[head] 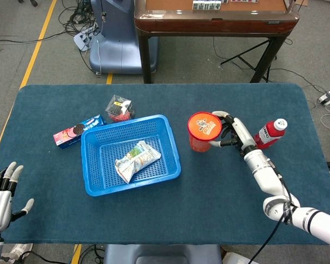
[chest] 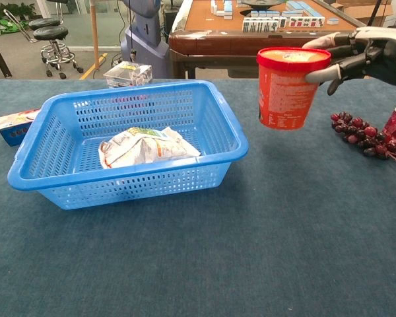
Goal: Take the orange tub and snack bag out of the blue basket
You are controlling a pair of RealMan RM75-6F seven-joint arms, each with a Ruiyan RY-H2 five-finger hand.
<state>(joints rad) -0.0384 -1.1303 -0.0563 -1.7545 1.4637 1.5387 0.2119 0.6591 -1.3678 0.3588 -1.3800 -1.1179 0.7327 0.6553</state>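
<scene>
My right hand [head: 235, 132] [chest: 356, 54] grips the orange tub [head: 204, 131] [chest: 288, 88] by its side, upright, to the right of the blue basket [head: 96, 186] [chest: 226, 121]; in the chest view its base hangs clear of the cloth. The crumpled snack bag [head: 135, 160] [chest: 145, 146] lies inside the basket, near its middle. At the table's front left corner my left hand [head: 1, 195] is held with fingers spread and nothing in it.
A bunch of dark grapes [chest: 365, 137] and a red bottle [head: 270, 133] lie right of the tub. Left of the basket lies a blue cookie box [head: 77, 131] [chest: 12, 125], and behind the basket stands a clear box [head: 119, 108] [chest: 127, 73]. A wooden table [head: 214, 16] stands beyond the far edge.
</scene>
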